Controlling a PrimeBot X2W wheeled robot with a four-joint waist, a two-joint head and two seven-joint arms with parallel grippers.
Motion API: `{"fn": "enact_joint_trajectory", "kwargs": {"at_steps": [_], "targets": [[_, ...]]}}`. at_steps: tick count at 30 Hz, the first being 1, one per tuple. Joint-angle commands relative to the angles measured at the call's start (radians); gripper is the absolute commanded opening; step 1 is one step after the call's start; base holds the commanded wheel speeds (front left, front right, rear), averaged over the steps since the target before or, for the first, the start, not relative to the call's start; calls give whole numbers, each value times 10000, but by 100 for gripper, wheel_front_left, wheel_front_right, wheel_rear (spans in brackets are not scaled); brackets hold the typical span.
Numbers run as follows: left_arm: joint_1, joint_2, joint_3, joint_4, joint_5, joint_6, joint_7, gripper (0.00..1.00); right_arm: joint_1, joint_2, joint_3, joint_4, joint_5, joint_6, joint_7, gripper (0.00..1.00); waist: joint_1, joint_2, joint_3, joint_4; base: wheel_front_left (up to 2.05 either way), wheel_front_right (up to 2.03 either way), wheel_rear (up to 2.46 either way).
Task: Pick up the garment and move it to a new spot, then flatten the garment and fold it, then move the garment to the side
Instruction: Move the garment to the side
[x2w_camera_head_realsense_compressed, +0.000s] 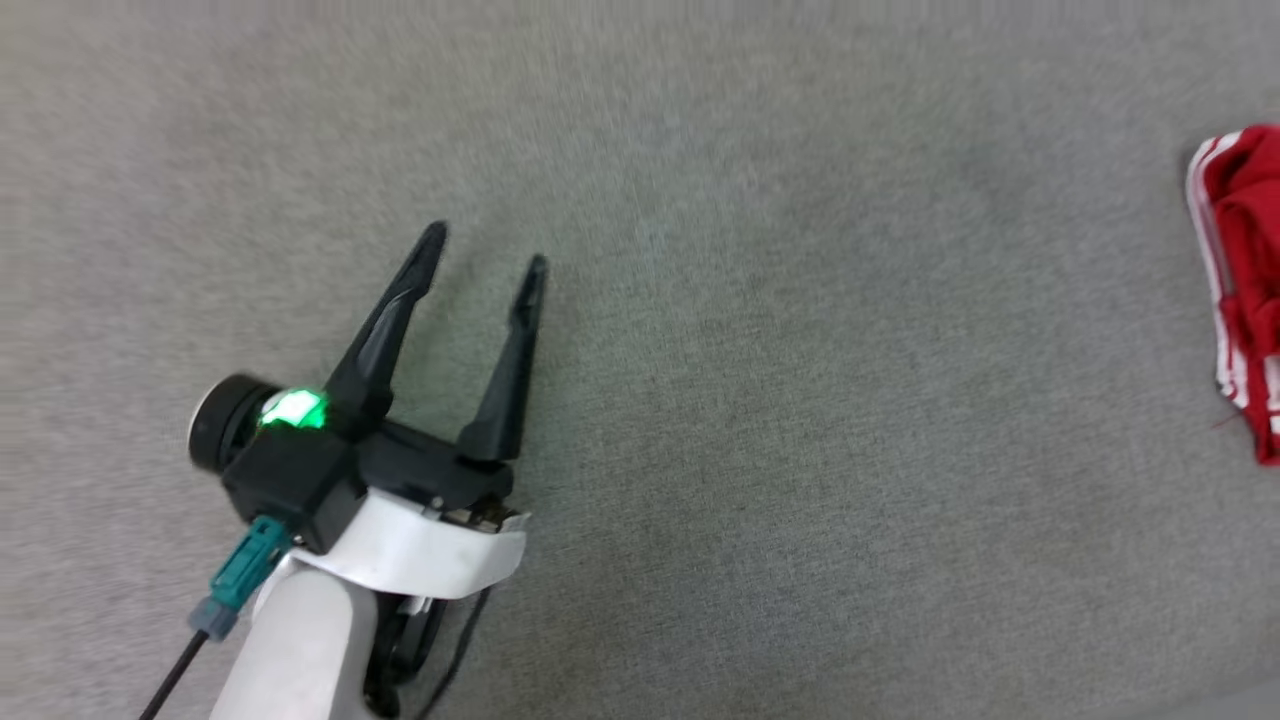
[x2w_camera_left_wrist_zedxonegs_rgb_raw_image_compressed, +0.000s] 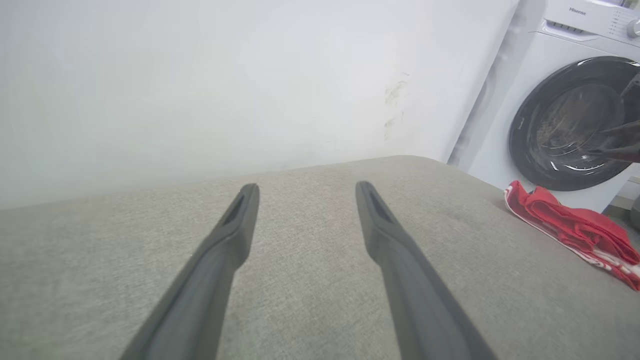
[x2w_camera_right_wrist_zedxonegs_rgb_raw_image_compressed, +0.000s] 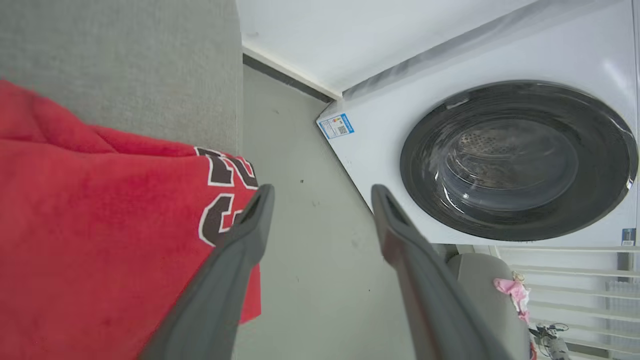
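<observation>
The garment (x2w_camera_head_realsense_compressed: 1245, 280), red with white stripe trim, lies bunched at the far right of the grey fabric surface (x2w_camera_head_realsense_compressed: 760, 300). In the left wrist view the garment (x2w_camera_left_wrist_zedxonegs_rgb_raw_image_compressed: 570, 227) sits at the surface's right edge, well to the right of my left gripper (x2w_camera_left_wrist_zedxonegs_rgb_raw_image_compressed: 307, 186). My left gripper (x2w_camera_head_realsense_compressed: 486, 246) is open above bare grey fabric with nothing between its fingers. In the right wrist view the garment (x2w_camera_right_wrist_zedxonegs_rgb_raw_image_compressed: 100, 225) shows black white-outlined characters and overhangs the surface's edge. My right gripper (x2w_camera_right_wrist_zedxonegs_rgb_raw_image_compressed: 322, 192) is open just beside it, over the floor, holding nothing.
A white front-loading washing machine (x2w_camera_right_wrist_zedxonegs_rgb_raw_image_compressed: 500, 160) with a dark round door stands on the grey floor (x2w_camera_right_wrist_zedxonegs_rgb_raw_image_compressed: 310, 240) just past the garment's edge of the surface. A white wall (x2w_camera_left_wrist_zedxonegs_rgb_raw_image_compressed: 200, 90) rises behind the surface. A grey seat with a pink item (x2w_camera_right_wrist_zedxonegs_rgb_raw_image_compressed: 510, 292) is beyond.
</observation>
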Motion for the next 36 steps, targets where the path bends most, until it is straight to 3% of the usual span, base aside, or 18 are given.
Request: {"fn": "enact_joint_trajectory", "kwargs": {"at_steps": [1, 13, 21, 30, 36], "targets": [[378, -187, 343, 49, -16, -12, -22, 100, -162, 151, -24, -234, 284, -15, -220, 100, -1, 0, -1143, 341, 0, 0, 0], [1942, -749, 2358, 91, -24, -17, -21, 100, 1535, 2348, -750, -3373, 1574, -13, -1389, 100, -1, 0, -3264, 1163, 0, 0, 0], [2927, -960, 2819, 635, 49, -18, -22, 100, 3976, 4556, -1040, -5553, 1875, -13, -2464, 100, -1, 0, -4201, 1613, 0, 0, 0], [3610, -1168, 2788, 1110, 84, -18, -22, 100, 6368, 6538, -1043, -5827, 2223, -12, -3996, 100, -1, 0, -4778, 1768, 0, 0, 0], [3858, -1169, 2648, 1284, -36, -19, -22, 100, 7293, 7126, -990, -5558, 2024, -12, -4451, 100, -1, 0, -4945, 1768, 0, 0, 0]]}}
